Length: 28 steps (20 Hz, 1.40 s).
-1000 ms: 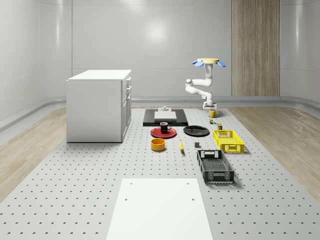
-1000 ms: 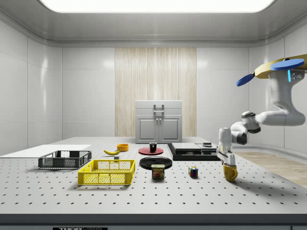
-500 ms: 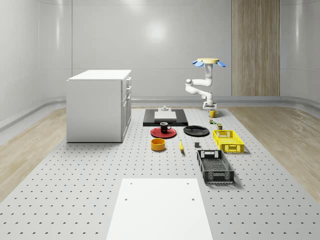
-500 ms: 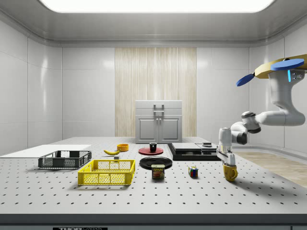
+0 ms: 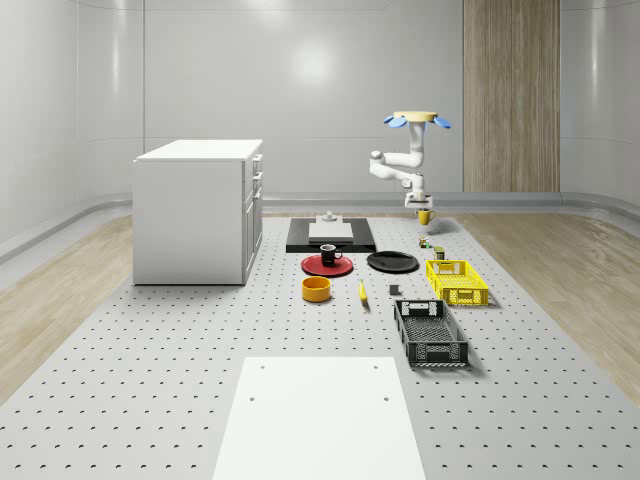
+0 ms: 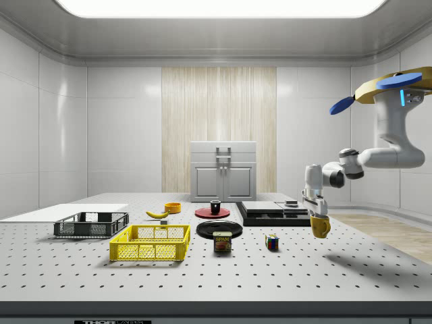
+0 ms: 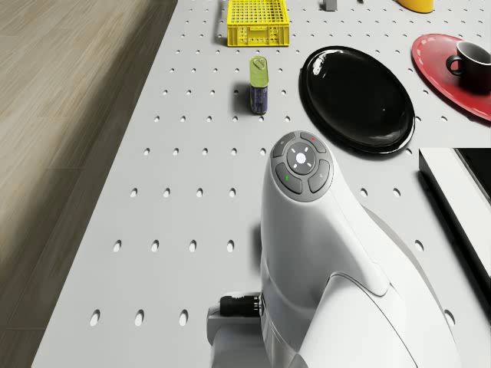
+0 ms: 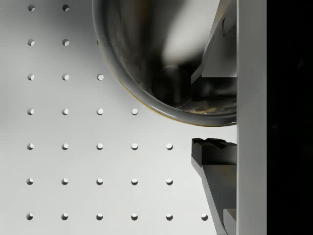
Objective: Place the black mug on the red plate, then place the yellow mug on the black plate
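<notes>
Yellow mug lifted, en route to black plate.

Drone hovers over the counter's far edge at the side view's right, arm bent down w/ end effector clamped on the mug's rim, one finger inside the wall, the other outside; that rim pinch lets the mug hang upright, clear of the counter, its shadow below. Black mug already sits on red plate, so step 1 looks done. Black plate lies bare just beside the red one, well apart from the mug; the lift height prob. serves to clear the can and cube standing between.
</notes>
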{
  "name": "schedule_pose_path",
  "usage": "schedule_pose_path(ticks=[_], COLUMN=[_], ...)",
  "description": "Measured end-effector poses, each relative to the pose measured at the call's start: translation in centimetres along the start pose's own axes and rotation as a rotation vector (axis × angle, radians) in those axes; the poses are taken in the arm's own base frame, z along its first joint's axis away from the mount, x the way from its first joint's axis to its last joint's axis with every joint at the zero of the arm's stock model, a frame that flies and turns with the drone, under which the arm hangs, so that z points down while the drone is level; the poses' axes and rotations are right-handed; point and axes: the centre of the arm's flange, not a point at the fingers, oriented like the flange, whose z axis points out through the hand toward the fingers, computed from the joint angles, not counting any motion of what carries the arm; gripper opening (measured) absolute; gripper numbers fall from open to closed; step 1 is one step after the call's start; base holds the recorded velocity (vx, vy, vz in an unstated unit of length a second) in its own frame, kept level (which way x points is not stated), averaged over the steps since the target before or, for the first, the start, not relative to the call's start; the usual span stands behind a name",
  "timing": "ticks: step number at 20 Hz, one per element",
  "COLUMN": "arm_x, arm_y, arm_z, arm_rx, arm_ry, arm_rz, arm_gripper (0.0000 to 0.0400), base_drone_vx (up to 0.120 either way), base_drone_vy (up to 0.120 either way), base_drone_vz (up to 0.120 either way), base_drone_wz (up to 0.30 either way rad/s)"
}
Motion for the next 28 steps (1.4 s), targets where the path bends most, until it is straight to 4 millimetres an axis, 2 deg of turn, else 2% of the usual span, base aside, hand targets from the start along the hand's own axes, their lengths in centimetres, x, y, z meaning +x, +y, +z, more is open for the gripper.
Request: schedule_pose_path(ticks=[5,7,8,9,10,13,14,15,19,21,24,28], arm_x=[-2.0,-3.9,-4.2,-5.7,-6.2,-9.6,-11.4,-12.0,-17.1,-18.9,-21.1,-22.6], arm_y=[-1.5,-2.6,-2.9,-3.6,-4.0,-5.4,-5.9,-6.0,-6.6,-6.6,-6.6,-6.9], arm_z=[-1.1,-1.3,-1.2,-1.3,-1.3,-1.1,-1.1,-1.0,-0.9,-0.8,-0.7,-0.3], arm_rx=[-0.01,-0.01,-0.009,-0.006,-0.004,-0.001,0.0,0.001,0.003,0.003,0.004,0.004], arm_ry=[0.019,0.024,0.023,0.022,0.021,0.017,0.017,0.017,0.019,0.023,0.034,0.052], arm_rz=[0.099,0.143,0.125,0.15,0.159,0.148,0.17,0.176,0.186,0.187,0.22,0.236], arm_gripper=[0.011,0.0111,0.0111,0.0112,0.0112,0.0112,0.0113,0.0113,0.0113,0.0113,0.0115,0.0117], base_drone_vx=[0.12,0.12,0.12,0.12,0.12,0.12,0.12,0.12,0.12,0.12,0.12,0.12], base_drone_vy=[-0.12,-0.12,-0.12,-0.12,-0.12,-0.12,-0.12,-0.12,-0.12,-0.12,-0.12,-0.12], base_drone_vz=[0.016,0.0,0.0,0.0,0.0,0.0,0.0,0.0,0.0,0.0,0.0,0.0], base_drone_wz=[0.0,0.0,0.0,0.0,0.0,0.0,0.0,0.0,0.0,0.0,0.0,0.0])
